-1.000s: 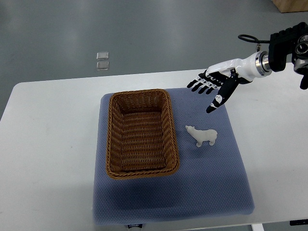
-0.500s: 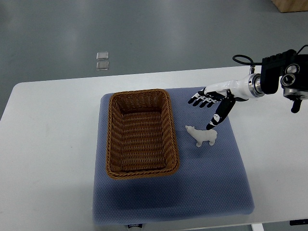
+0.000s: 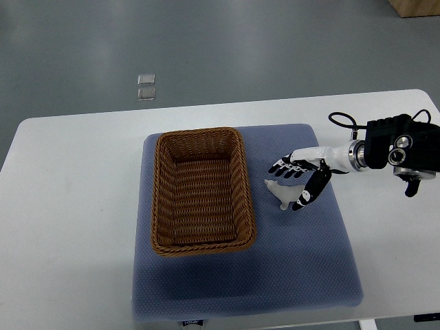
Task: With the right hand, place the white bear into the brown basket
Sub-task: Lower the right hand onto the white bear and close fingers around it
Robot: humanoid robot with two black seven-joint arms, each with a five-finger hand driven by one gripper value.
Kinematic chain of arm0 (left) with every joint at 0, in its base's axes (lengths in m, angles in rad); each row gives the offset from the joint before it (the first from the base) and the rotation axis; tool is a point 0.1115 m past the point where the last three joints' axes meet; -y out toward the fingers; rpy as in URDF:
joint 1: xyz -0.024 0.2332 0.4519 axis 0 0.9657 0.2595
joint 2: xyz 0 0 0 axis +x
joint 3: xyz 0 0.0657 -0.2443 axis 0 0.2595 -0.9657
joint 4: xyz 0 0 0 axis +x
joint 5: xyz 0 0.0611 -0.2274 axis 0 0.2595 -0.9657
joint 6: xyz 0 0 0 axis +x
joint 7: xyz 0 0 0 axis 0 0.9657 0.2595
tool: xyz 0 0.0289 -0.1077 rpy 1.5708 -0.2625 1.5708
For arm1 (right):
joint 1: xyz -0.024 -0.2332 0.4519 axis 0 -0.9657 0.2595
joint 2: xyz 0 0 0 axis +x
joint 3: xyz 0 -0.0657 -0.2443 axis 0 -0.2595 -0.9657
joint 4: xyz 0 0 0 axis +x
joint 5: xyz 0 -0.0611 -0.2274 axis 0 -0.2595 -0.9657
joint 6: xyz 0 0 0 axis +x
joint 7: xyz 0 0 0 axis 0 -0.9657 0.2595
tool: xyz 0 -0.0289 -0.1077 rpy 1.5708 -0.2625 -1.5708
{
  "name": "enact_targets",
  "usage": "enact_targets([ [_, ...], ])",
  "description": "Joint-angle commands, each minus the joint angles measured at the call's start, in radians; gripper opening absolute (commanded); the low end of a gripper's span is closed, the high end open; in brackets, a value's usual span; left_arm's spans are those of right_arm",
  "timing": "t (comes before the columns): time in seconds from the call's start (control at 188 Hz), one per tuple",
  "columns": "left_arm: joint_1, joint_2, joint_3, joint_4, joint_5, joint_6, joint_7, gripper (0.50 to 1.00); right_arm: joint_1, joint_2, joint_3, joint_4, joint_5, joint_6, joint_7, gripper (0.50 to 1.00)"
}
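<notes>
Brown basket [image 3: 203, 190] empty, white bear [image 3: 283, 195] beside

This looks like a robotics lab or test room rather than a home. A plain white tabletop [image 3: 75, 179] with rounded corners stands on a bare, smooth grey floor [image 3: 227, 48], the sort found in industrial or research halls. A blue-grey mat [image 3: 302, 268] marks out a tidy work area on the tabletop. Two small pale square markers [image 3: 146, 86] lie on the floor beyond the far edge. A corner of what seems a cardboard box [image 3: 416, 7] shows at the upper right. Exposed black cabling [image 3: 340, 120] loops from the robot's arm.
</notes>
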Motion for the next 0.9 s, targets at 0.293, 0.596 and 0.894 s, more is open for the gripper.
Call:
enact_targets([
  [0.293,0.000,0.000,0.000,0.000,0.000,0.000,0.000,1.000,-0.073,0.003,0.032,-0.021,-0.064,-0.050,0.023,0.793],
  [0.596,0.001,0.000,0.000,0.003,0.000,0.000,0.000,1.000,-0.108,0.027,0.035,-0.047,-0.125,-0.074,0.042,0.507],
  [0.894,0.001,0.000,0.000,0.006,0.000,0.000,0.000,1.000,-0.076,-0.009,0.045,-0.048,-0.134,-0.082,0.048,0.500],
])
